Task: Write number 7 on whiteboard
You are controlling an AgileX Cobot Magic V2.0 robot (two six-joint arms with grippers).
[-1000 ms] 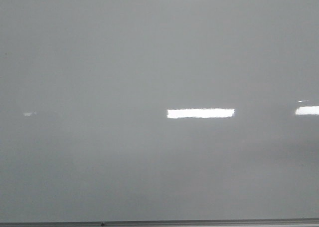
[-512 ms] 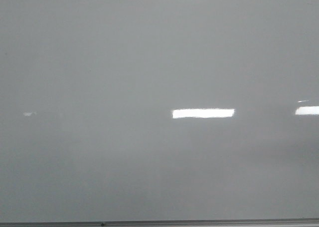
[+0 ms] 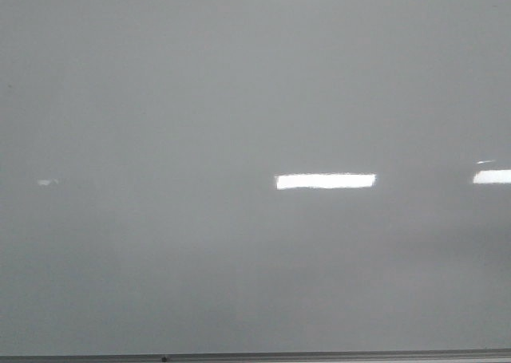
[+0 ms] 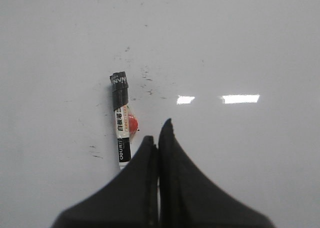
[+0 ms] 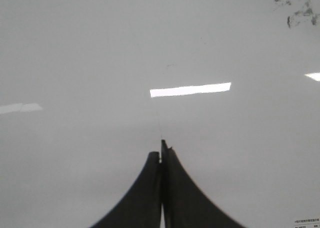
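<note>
Whiteboard (image 3: 160, 100): glossy pale grey surface filling the front view, bright light reflections across it, thin metal edge along the bottom. No marker line shows on it from the front; the number 7 is not yet drawn in any view.

Marker (image 4: 121, 120): black cap, white labelled barrel with a red spot beside it, lying on the pale surface in the left wrist view. It sits just beside the left gripper (image 4: 158, 130), to one side of the tips and not between them. Small dark specks and smudges mark the surface around it.

Left gripper: fingers (image 4: 145, 153) pressed together, nothing between them.

Right gripper (image 5: 161, 150): fingers (image 5: 172, 168) likewise pressed together, holding nothing, over bare glossy surface. Dark smudges (image 5: 295, 10) sit well apart from it near a corner of that view; part of a small printed label (image 5: 305, 222) shows at another corner.

Step in hand, as a judgement: the very start, before the pick-up. Neither arm holds the marker and no writing exists.

Next move, as a judgement: the left fingers need to part, shift sideways to straddle the barrel, and close around its middle. The cap appears on, so uncapping may have to come before the tip can meet the board.
</note>
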